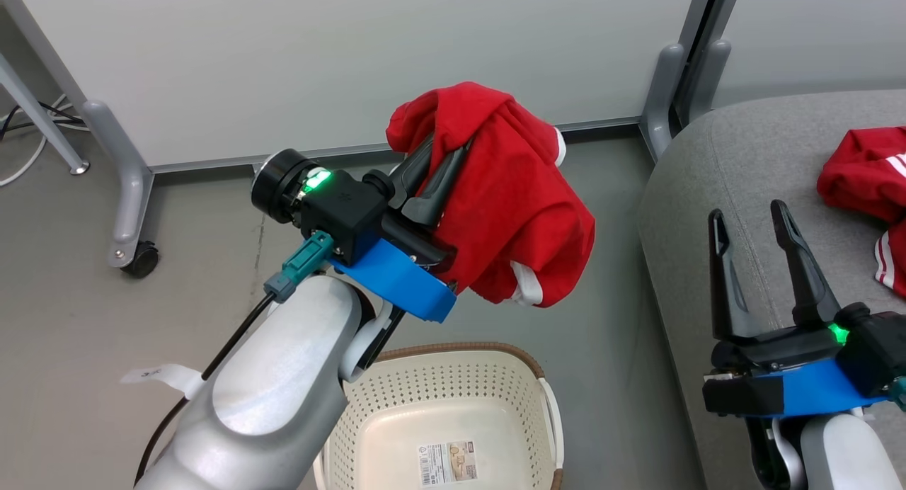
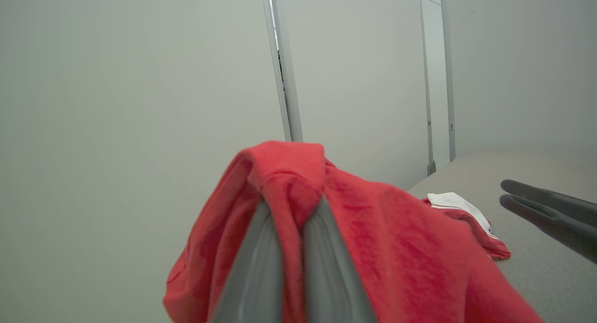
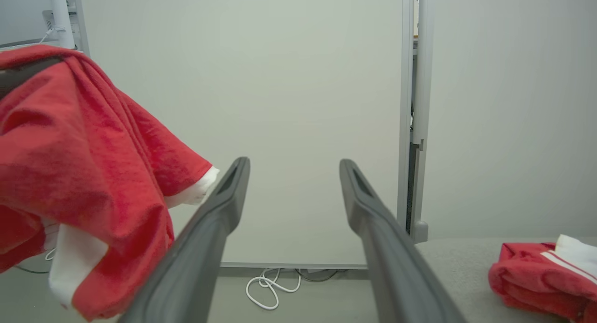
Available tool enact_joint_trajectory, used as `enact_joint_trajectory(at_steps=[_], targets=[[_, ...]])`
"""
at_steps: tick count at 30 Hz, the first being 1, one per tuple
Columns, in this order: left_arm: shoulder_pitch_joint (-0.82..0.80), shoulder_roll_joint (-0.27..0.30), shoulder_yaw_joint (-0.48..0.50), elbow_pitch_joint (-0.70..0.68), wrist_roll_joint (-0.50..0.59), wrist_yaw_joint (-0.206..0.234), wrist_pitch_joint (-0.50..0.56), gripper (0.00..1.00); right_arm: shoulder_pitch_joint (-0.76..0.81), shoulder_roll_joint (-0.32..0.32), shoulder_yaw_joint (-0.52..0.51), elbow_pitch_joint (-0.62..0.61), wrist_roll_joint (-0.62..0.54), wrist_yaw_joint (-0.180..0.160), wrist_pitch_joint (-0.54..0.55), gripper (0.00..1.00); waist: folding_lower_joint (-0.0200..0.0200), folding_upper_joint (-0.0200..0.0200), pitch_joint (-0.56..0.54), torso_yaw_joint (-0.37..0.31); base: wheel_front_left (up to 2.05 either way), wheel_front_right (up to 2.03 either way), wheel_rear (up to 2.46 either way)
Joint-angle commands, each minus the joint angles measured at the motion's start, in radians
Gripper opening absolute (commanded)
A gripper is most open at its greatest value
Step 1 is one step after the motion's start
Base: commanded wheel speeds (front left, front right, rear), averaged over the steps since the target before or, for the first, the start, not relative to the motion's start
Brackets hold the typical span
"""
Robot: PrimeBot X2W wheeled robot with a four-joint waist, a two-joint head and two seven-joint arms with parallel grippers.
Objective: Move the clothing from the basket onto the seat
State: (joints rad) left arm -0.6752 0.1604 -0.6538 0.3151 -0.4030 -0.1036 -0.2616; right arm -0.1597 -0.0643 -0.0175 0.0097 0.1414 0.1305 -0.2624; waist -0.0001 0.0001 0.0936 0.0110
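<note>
Now your left gripper (image 1: pixel 442 164) pinches the trimmed red garment (image 1: pixel 509 214) and holds it in the air above the basket (image 1: pixel 460 348), whose visible part looks empty. The striped red garment (image 1: pixel 863 171) lies on the seat (image 1: pixel 708 192) to your right. Your right gripper (image 1: pixel 747 212) hovers at the seat's edge, fingers spread, holding nothing. One piece looks delivered. The held one has yet to reach the seat.

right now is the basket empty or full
Empty, as far as it shows: the basket has a bare floor with a label; the arm hides its left part.
</note>
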Motion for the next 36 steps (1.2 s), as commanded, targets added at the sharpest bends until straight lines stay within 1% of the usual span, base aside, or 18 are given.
enact_joint_trajectory(at_steps=[1,5,10,15,18,21,25,31,35,36], targets=[[0.012,0.000,0.005,0.001,0.008,-0.002,-0.005,0.00,0.013,0.004,0.009,-0.009,0.001,0.000,-0.004,1.00,0.0001,-0.0001,-0.002,0.002,0.00,0.00,0.00],[0.016,-0.001,0.009,0.005,0.012,-0.003,-0.005,0.00,-0.015,0.000,0.048,-0.031,0.009,0.000,-0.004,1.00,0.0001,-0.0001,-0.007,0.003,0.00,0.00,0.00],[0.017,-0.003,0.010,0.012,0.019,-0.006,-0.005,0.00,-0.073,-0.020,0.149,-0.065,0.008,0.000,-0.004,1.00,0.0001,-0.0001,-0.010,0.005,0.00,0.00,0.00],[0.008,-0.013,0.007,0.016,0.029,-0.008,-0.005,0.00,-0.145,-0.043,0.266,-0.051,0.004,0.000,-0.004,1.00,0.0001,-0.0001,-0.003,0.015,0.00,0.00,0.00],[0.000,-0.021,0.003,0.016,0.035,-0.010,-0.005,0.00,-0.177,-0.048,0.317,-0.026,0.010,0.000,-0.004,1.00,0.0001,-0.0001,0.002,0.026,0.00,0.00,0.00],[-0.001,-0.027,0.001,0.012,0.040,-0.010,-0.005,0.00,-0.201,-0.047,0.363,0.018,0.005,0.000,-0.004,1.00,0.0001,-0.0001,0.009,0.037,0.00,0.00,0.00],[0.002,-0.035,-0.002,0.007,0.050,-0.012,-0.005,0.00,-0.233,-0.041,0.393,0.103,-0.015,0.000,-0.004,1.00,0.0001,-0.0001,0.021,0.051,0.00,0.00,0.00],[-0.007,-0.049,-0.005,0.004,0.060,-0.016,-0.005,0.00,-0.286,-0.015,0.401,0.227,-0.030,0.000,-0.004,1.00,0.0001,-0.0001,0.038,0.063,0.00,0.00,0.00],[-0.008,-0.057,-0.007,0.005,0.062,-0.018,-0.005,0.00,-0.316,0.001,0.409,0.281,-0.016,0.000,-0.004,1.00,0.0001,-0.0001,0.044,0.065,0.00,0.00,0.00],[-0.007,-0.059,-0.007,0.005,0.064,-0.019,-0.005,0.00,-0.322,0.004,0.413,0.295,-0.009,0.000,-0.004,0.56,0.0001,-0.0001,0.045,0.065,0.00,0.00,0.00]])
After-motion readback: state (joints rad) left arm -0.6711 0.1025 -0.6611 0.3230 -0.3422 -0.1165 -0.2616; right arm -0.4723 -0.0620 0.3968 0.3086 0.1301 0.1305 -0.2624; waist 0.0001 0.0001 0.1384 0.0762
